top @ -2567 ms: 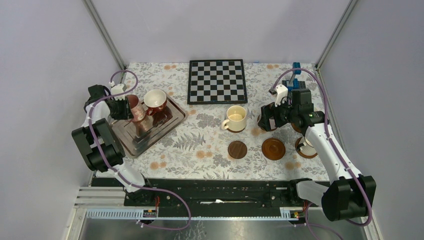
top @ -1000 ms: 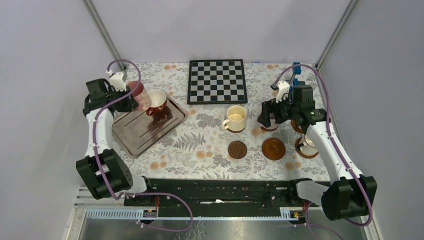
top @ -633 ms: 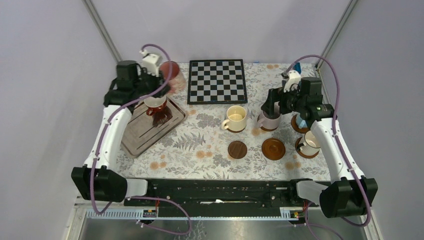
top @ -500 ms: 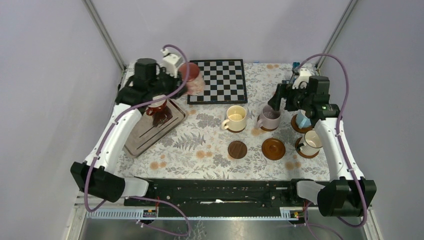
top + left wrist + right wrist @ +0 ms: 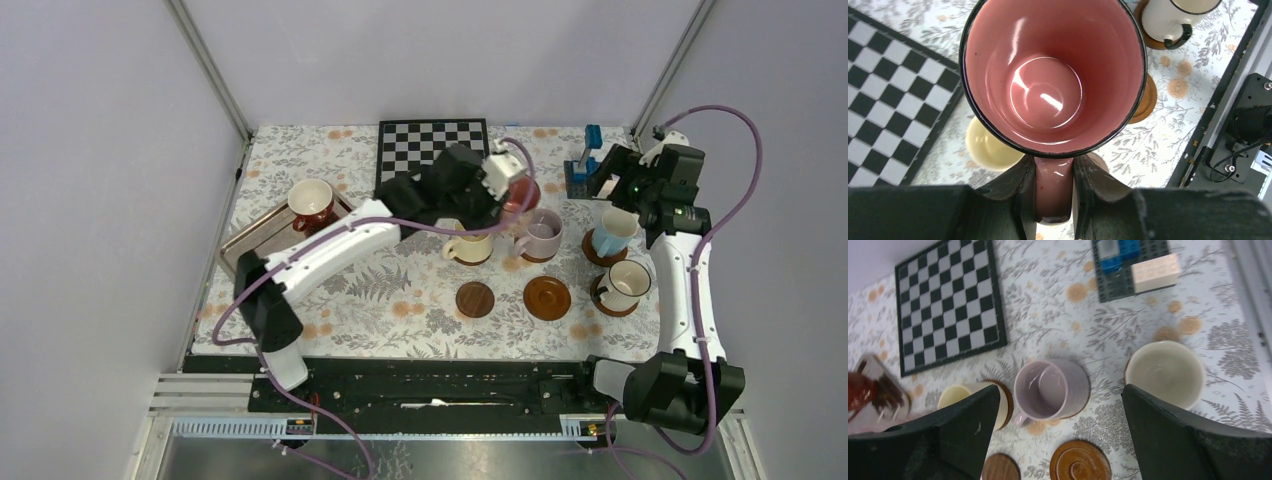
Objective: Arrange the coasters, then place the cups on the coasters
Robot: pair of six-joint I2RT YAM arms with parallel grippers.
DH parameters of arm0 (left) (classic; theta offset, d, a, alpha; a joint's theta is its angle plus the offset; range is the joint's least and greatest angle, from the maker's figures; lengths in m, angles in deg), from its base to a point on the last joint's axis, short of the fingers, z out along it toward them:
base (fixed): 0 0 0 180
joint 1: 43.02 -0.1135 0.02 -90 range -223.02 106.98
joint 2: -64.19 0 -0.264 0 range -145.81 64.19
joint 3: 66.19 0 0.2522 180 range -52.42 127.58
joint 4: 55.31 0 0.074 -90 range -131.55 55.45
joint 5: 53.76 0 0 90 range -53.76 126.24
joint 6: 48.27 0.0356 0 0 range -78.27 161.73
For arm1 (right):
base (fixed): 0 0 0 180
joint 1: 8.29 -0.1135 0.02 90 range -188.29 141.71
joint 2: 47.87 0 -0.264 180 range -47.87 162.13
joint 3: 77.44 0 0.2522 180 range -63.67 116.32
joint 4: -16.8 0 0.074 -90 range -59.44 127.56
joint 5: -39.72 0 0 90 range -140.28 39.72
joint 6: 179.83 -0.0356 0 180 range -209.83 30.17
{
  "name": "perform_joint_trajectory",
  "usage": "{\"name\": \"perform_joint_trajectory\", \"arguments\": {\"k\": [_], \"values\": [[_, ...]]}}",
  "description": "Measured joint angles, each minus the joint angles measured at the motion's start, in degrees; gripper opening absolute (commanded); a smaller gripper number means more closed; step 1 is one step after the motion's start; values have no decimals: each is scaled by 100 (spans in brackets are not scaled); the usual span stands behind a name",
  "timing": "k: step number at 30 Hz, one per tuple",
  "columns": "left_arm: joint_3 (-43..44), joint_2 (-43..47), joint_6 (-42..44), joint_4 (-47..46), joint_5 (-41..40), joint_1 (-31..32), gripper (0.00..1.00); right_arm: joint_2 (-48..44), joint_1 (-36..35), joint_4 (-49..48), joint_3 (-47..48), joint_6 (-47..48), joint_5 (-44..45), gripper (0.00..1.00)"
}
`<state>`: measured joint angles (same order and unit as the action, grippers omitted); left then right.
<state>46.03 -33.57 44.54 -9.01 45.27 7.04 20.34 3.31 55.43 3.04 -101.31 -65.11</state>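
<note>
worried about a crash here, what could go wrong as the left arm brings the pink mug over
1. The left gripper pinches the pink mug only by its handle, so the mug could swing or slip.
2. It hangs above the cream-yellow mug and near the lilac mug; lowering here could knock them.
3. The small dark coaster looks narrower than the other empty coaster, so a mug may sit off-centre there.

Six mugs [image 5: 541,236], six coasters [image 5: 547,297], one tray [image 5: 262,232], one chessboard [image 5: 420,140].
</note>
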Motion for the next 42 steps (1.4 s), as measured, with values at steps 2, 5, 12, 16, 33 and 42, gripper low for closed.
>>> {"name": "perform_joint_trajectory", "arguments": {"k": [2,5,12,16,33,42], "values": [[212,-291,-50,37,-129,297,0,31,118,11,103,-146,236,100],[393,-592,-256,-37,-498,732,0,57,278,15,269,-391,476,100],[535,-1099,-824,-490,-1897,1801,0,168,719,33,448,-942,874,100],[535,-1309,-1388,-623,-2188,2074,0,186,809,61,448,-1080,949,100],[-170,-1606,-2297,-1305,-2761,2100,0,188,861,39,382,-1239,802,100],[-249,-1869,-2293,-1733,-2704,2212,0,188,866,7,339,-1241,765,100]]}}
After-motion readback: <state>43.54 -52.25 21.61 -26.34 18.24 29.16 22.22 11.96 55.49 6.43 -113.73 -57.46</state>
